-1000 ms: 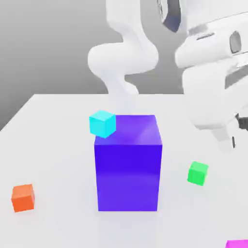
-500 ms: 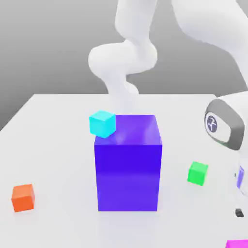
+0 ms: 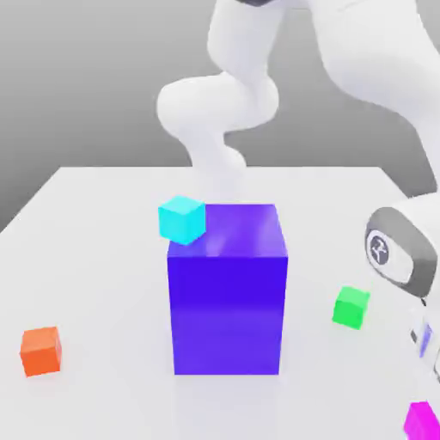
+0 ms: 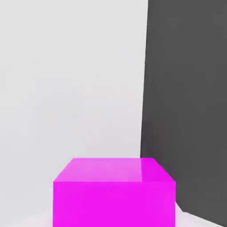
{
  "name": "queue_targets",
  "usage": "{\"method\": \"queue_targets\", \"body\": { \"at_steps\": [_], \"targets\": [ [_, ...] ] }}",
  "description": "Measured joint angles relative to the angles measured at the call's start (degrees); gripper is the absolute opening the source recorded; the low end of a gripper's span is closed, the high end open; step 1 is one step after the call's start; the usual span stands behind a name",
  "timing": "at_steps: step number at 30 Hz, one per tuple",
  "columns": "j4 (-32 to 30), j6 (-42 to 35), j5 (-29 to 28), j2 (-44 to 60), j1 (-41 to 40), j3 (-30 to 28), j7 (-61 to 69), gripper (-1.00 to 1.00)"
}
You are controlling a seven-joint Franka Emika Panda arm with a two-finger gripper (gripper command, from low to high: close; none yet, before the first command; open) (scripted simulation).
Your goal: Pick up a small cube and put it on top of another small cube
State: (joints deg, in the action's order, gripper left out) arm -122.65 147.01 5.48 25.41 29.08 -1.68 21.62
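The small magenta cube (image 3: 422, 421) is at the bottom right corner of the exterior view, partly cut by the frame's edge. It is also close up in the hand view (image 4: 114, 193), held between my fingers near the table's edge. My gripper (image 3: 429, 354) holds it at the exterior view's right edge, under the white wrist. The small green cube (image 3: 351, 307) rests on the table to the left of the wrist and to the right of the big block, apart from the arm.
A big blue-purple block (image 3: 228, 288) stands mid-table with a cyan cube (image 3: 182, 218) at its top left corner. An orange cube (image 3: 40, 350) lies at the exterior view's left. The white table (image 3: 103, 258) ends close beside the magenta cube, with dark floor (image 4: 186, 102) beyond.
The wrist has come down at the exterior view's right, from high up to low over the magenta cube. More of that cube now shows, a little higher in the picture.
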Motion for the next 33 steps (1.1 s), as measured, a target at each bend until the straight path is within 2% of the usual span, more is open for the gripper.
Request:
{"method": "queue_targets", "body": {
  "at_steps": [7, 13, 17, 21, 28, 29, 33],
  "targets": [
    [-13.83, 1.11, 7.94, -11.21, 2.7, 3.47, -8.78, -1.0],
    [-26.02, 2.81, 9.42, -22.38, 6.71, 5.88, -19.9, -1.0],
    [-34.33, 4.49, 6.56, -30.0, 8.47, 7.52, -30.01, -1.0],
    [-42.36, 6.53, 1.24, -36.79, 6.93, 11.29, -41.48, -1.0],
    [-43.54, 18.65, -5.79, -25.94, 5.52, 11.68, -48.1, -1.0],
    [-43.47, 20.5, -7.12, -23.98, 5.57, 11.28, -49.02, 1.0],
    [-43.47, 20.49, -7.12, -23.98, 5.53, 11.28, -49.03, 1.0]
  ]
}}
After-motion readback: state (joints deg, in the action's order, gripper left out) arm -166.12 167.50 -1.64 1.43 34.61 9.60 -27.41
